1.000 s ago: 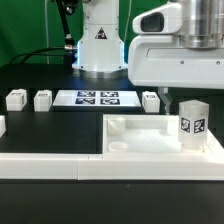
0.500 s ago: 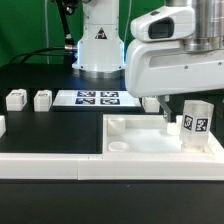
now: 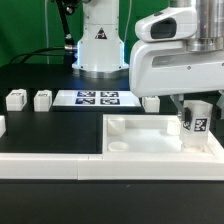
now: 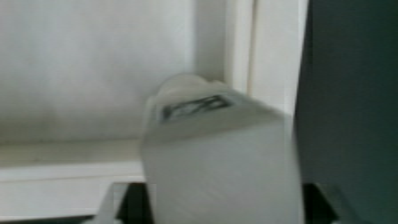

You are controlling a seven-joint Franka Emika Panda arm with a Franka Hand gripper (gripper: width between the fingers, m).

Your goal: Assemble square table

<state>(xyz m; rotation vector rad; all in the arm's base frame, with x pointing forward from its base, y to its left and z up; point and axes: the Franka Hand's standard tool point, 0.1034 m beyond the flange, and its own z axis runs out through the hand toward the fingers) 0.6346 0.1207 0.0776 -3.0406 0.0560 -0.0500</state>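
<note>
The square table top (image 3: 150, 152) is a white tray with a raised rim, lying at the exterior view's right. One white tagged leg (image 3: 196, 128) stands upright in its near right corner. My gripper (image 3: 193, 108) has come down over this leg, a finger at each side, closing on it. In the wrist view the leg (image 4: 214, 150) fills the gap between the dark fingers of the gripper (image 4: 222, 200), with the tray's rim (image 4: 240, 50) beyond. Loose legs (image 3: 16, 99) (image 3: 43, 99) (image 3: 151, 101) lie on the black table behind.
The marker board (image 3: 97, 98) lies flat at the back centre, in front of the robot base (image 3: 98, 45). A long white border rail (image 3: 50, 165) runs along the table's front. Another white piece shows at the left edge (image 3: 2, 126).
The gripper has come down over the upright leg and its jaws are closing in from wide open onto the leg's sides. The leg still stands in the tray's corner.
</note>
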